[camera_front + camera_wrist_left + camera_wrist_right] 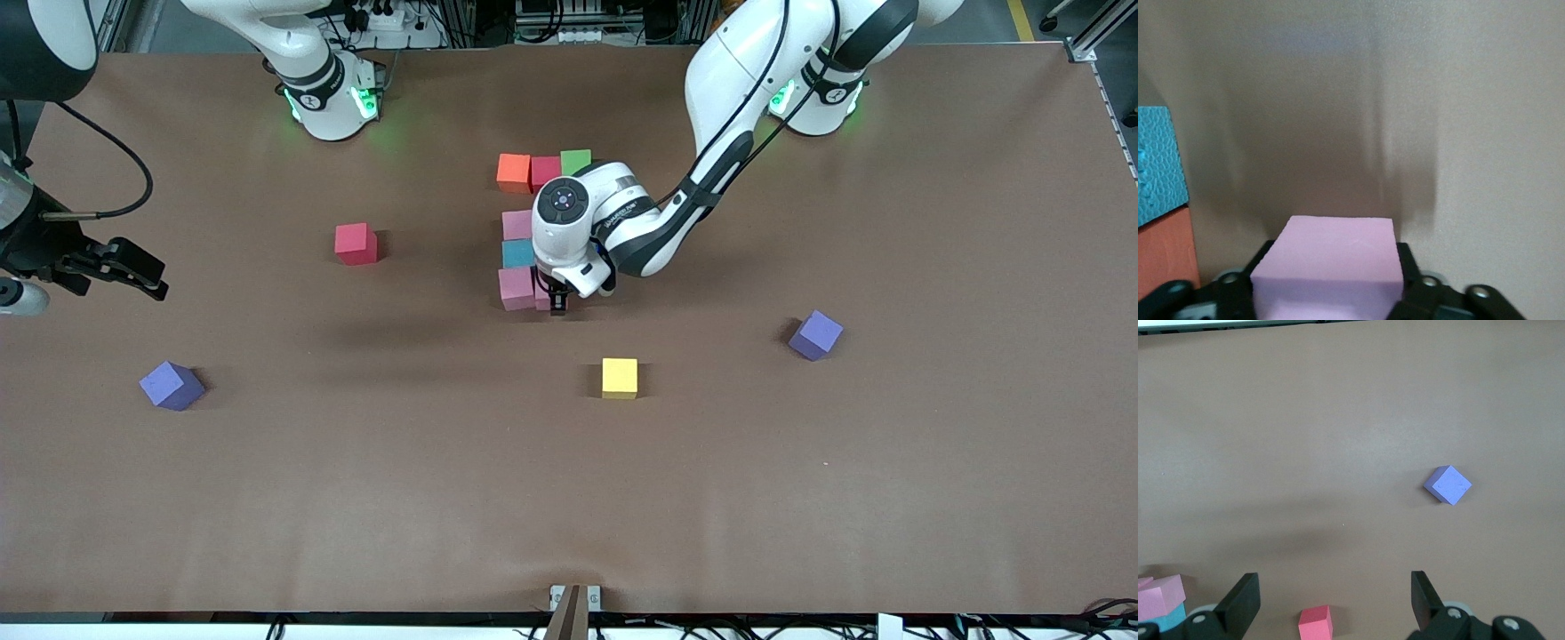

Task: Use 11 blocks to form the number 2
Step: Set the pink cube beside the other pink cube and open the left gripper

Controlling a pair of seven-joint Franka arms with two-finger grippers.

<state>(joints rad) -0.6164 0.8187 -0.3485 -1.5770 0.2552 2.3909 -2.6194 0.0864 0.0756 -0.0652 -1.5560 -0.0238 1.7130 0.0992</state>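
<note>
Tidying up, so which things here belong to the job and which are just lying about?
Job: started number 2, loose red block, loose yellow block, pink block at the left gripper by the digit's nearer end.
Lying about: two purple cubes. Right gripper waits open over the right arm's end.

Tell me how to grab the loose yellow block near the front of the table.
Come straight down on the yellow block and pinch two opposite vertical faces. It sits flat and square to the table edges, apart from every other cube, so either pair of faces is free.
</note>
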